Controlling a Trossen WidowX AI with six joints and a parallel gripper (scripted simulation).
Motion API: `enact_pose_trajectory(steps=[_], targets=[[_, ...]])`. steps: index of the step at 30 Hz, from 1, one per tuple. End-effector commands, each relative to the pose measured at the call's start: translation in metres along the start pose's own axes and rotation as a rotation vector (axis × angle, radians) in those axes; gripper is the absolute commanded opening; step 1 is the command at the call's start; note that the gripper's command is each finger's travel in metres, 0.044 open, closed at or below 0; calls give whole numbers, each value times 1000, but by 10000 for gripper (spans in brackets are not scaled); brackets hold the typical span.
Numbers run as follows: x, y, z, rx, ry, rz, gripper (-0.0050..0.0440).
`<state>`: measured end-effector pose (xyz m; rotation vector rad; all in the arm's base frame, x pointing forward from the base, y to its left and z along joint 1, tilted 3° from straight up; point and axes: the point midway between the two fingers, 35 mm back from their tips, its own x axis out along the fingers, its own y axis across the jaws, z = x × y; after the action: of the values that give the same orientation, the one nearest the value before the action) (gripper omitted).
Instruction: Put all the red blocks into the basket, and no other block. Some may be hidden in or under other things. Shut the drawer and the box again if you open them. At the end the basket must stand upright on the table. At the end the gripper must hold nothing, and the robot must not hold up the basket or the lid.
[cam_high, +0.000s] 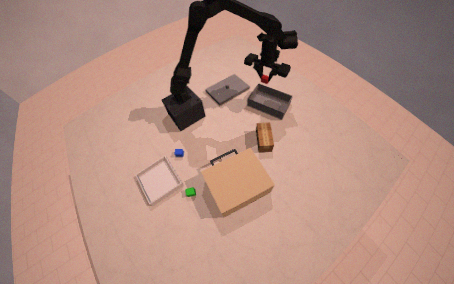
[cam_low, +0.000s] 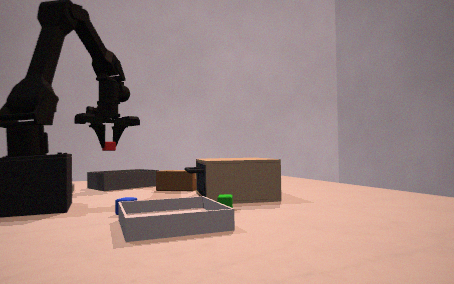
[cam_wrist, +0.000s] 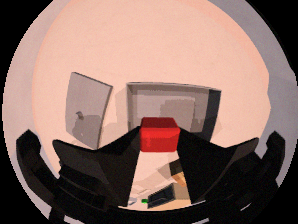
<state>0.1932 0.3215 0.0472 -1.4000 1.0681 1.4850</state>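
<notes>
Top view: high at upper right of the frame, the end effector (cam_high: 266, 75) grips a red block (cam_high: 264, 78) above the open grey box (cam_high: 269, 101); a level carry to the pale basket (cam_high: 158, 180), lower left, should suit.

A black arm (cam_high: 192, 35) carries a black tool (cam_high: 265, 76) with a red block (cam_high: 265, 78) in it. Below sit a dark grey box (cam_high: 270, 101) and its grey lid (cam_high: 227, 89), on a pale pink counter (cam_high: 325, 165) with a tiled pattern round its edge. Nearer are a tan drawer unit (cam_high: 237, 181), a brown wooden block (cam_high: 265, 136), a blue block (cam_high: 179, 152), a green block (cam_high: 190, 192) and a light grey basket (cam_high: 141, 183).
</notes>
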Motion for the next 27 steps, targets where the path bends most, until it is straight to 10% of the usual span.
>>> enact_pose_trajectory(steps=[1,6,27], targets=[[-13,0,0,-3,-2,-4,0],[-13,0,0,-3,-2,-4,0],[-13,-75,-160,786,-4,-3,0]])
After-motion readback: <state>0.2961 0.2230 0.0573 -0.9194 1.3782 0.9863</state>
